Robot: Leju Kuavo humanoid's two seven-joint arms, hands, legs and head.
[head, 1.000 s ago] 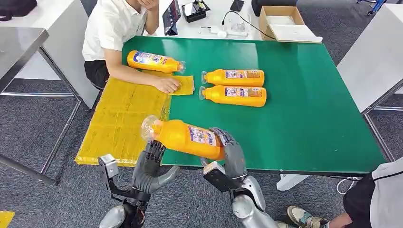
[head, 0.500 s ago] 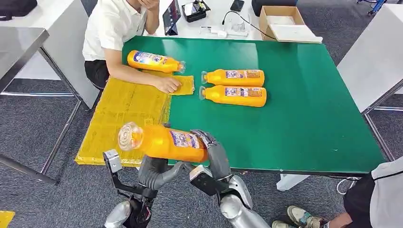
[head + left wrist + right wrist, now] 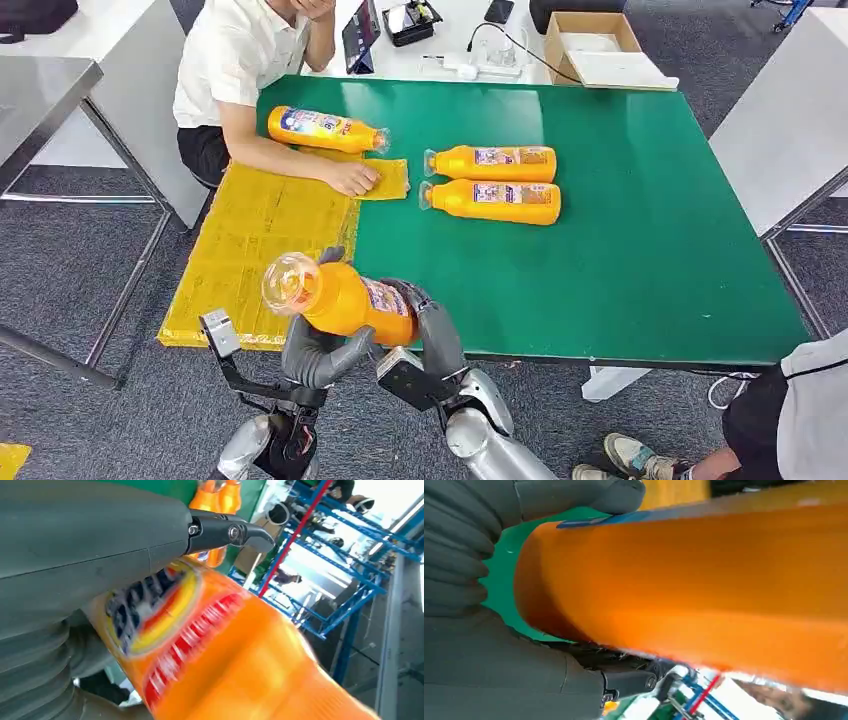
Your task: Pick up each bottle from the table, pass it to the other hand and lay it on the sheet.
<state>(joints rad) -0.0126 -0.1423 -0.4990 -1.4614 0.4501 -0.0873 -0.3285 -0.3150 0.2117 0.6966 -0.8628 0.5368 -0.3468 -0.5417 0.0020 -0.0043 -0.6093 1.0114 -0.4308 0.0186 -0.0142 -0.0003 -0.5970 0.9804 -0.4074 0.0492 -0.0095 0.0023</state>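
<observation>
One orange plastic bottle lies by the yellow sheet, two wait beyond it, while both hands' fingers clasp a fourth mid-handover.

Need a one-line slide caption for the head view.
Both hands, left and right, hold an orange bottle at the table's near edge, mid-handover.

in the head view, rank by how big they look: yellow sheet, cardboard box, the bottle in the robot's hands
1. yellow sheet
2. cardboard box
3. held bottle, though it is nearest the camera and foreshortened, so it and the box are close.
</observation>
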